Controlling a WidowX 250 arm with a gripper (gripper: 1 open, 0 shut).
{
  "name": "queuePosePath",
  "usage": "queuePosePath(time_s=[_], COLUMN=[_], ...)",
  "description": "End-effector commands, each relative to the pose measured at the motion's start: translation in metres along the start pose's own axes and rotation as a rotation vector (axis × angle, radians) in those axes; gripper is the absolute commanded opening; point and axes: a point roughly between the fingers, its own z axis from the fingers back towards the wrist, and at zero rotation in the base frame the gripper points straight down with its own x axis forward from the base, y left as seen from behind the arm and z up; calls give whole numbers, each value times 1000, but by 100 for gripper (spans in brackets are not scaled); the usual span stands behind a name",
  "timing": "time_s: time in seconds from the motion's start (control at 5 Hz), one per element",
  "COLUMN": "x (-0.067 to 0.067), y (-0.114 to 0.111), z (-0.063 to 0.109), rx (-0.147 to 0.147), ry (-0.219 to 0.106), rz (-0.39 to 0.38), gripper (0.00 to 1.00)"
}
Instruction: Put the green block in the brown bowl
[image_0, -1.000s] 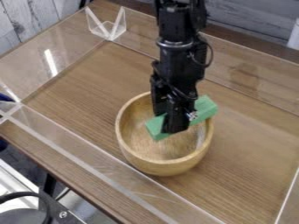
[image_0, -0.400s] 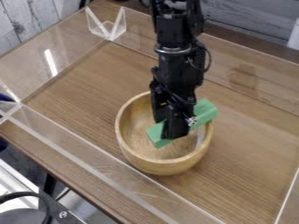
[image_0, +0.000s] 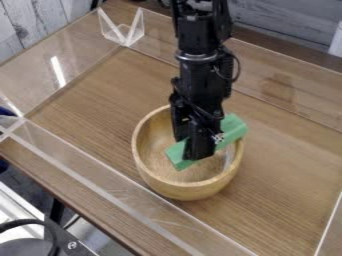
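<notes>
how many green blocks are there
1: a solid bright green rectangular bar, gripped by the black gripper over the round light-brown wooden bowl. The arm may hide others.

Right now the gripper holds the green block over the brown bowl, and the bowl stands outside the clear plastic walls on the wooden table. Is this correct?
Not quite. The camera view shows the brown bowl standing inside the clear plastic walls, on the wooden table. The rest holds: the gripper holds the green block over the bowl.
</notes>
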Motion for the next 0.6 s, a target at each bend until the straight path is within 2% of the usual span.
queuePosePath(time_s=[0.0,0.4], x=[4,2], y=[5,0], z=[21,18], rx=[55,67], ry=[-62,-41], rz=[20,-1], gripper=[0,0])
